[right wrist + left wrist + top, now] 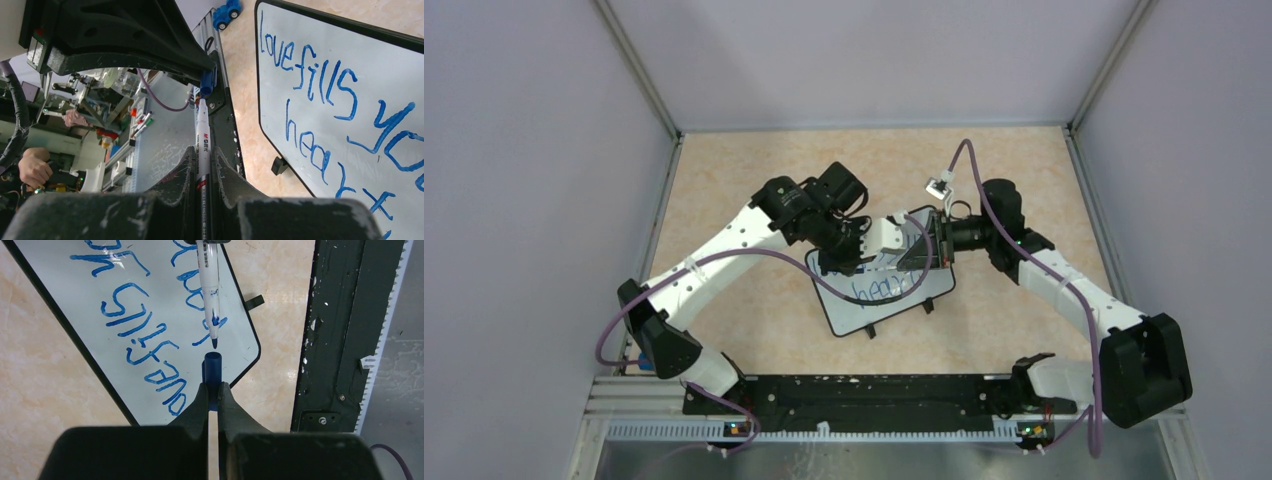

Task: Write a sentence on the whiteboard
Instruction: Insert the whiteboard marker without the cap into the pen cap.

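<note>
The whiteboard [849, 318] [75, 305] [320, 45] lies tilted on the tan tabletop. On it is the sentence [879, 288] [145, 335] [325, 85] in blue, "love fills your heart", on two lines. My left gripper [864, 245] [212, 386] is shut on a blue marker cap [212, 367] [206, 82]. My right gripper [929, 243] [202, 150] is shut on a white marker [210, 285] [203, 135]. Both hover over the board, facing each other. The marker's blue tip points at the cap's open end, a small gap away.
A black base rail [864, 395] [340, 330] runs along the near edge of the table. Two black feet stick out from the board's edge. A small blue object [226, 12] lies near the left arm's base. Grey walls enclose three sides.
</note>
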